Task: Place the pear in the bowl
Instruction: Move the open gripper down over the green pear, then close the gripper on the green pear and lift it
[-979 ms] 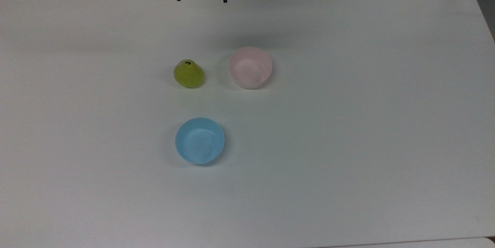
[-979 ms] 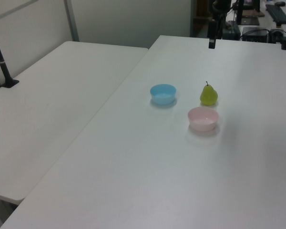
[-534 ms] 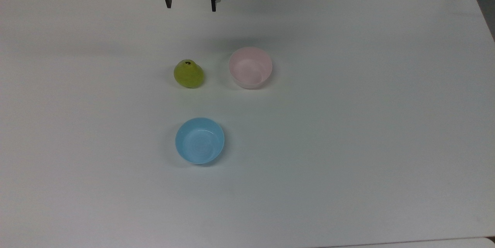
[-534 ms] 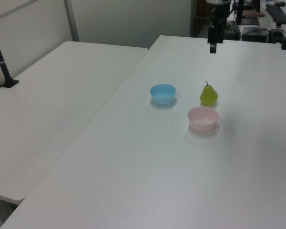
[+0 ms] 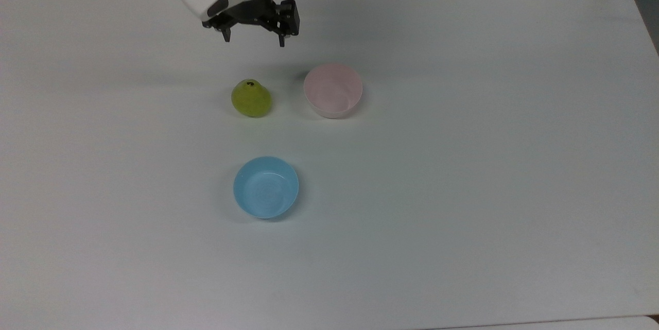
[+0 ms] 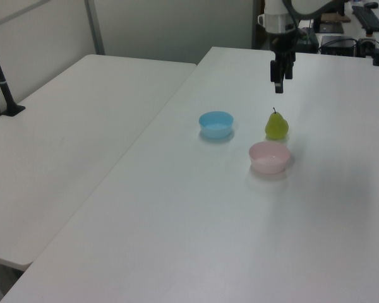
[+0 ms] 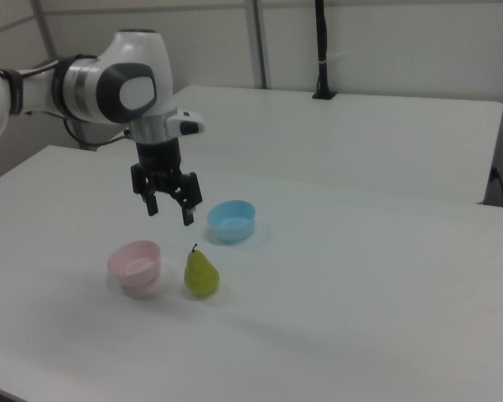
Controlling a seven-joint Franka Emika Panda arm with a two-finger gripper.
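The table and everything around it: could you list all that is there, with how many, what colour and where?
pear: one, yellow-green, standing upright on the table, to the top view's left of the pink bowl
pink bowl: one, pale pink, empty, near the middle of the table
blue bowl: one, light blue, empty, below the pear in the top view
table: one, white, holds the pear and both bowls
second table: one, white, on the left view's left
black pole: one, on the far table in the right view
robot arm: one, white and grey, over the table
gripper: one, black, fingers spread apart, in the air above the pear in the top view, holding nothing
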